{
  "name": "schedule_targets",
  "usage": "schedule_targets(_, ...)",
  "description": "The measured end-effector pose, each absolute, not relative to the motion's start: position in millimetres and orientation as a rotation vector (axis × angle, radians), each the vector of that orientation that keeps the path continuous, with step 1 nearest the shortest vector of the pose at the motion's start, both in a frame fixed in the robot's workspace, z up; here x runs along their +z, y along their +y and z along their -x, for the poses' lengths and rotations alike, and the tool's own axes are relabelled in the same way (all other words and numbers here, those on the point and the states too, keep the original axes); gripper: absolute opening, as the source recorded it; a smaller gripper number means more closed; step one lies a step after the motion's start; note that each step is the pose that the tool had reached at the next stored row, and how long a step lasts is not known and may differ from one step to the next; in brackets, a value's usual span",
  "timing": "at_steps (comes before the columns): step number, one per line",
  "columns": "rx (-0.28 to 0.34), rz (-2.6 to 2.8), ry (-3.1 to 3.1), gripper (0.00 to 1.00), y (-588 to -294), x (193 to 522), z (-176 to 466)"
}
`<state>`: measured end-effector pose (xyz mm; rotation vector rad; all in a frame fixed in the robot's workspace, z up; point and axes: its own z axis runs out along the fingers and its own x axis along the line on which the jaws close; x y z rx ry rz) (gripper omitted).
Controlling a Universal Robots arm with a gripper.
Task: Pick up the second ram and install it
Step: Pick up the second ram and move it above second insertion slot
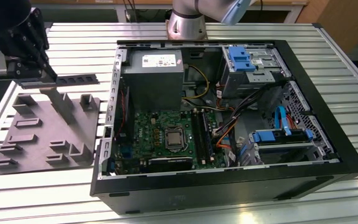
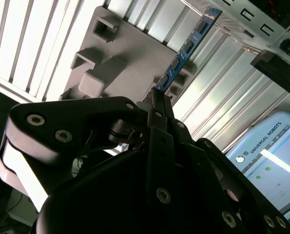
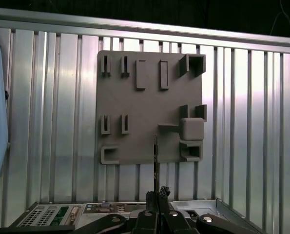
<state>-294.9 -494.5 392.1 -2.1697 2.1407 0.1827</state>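
Observation:
The second ram [image 2: 186, 48] is a slim blue-green stick held near its middle in my gripper [image 2: 158, 97], whose fingers are shut on it. In the exterior view the gripper [image 1: 44, 82] hovers at the left, above the grey moulded tray [image 1: 36, 140], and the ram [image 1: 76, 80] sticks out level toward the open computer case. The first wrist view shows the ram [image 3: 155, 161] edge-on as a thin dark line over the tray [image 3: 135, 107], running out from the gripper [image 3: 158, 195]. The black memory slots [image 1: 202, 133] lie on the green motherboard [image 1: 160, 126] inside the case.
The open computer case [image 1: 229, 186] lies on a ribbed metal table [image 1: 73, 42], to the exterior view's right of the tray. Inside are a grey power supply [image 1: 153, 70], blue drive clips [image 1: 241, 58] and loose cables [image 1: 229, 130]. The arm's base [image 1: 186, 23] stands behind the case.

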Motion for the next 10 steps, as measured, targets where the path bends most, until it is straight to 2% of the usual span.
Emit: schedule_targets(10,0.183,2.170,2.141,0.12,-494,392,276)
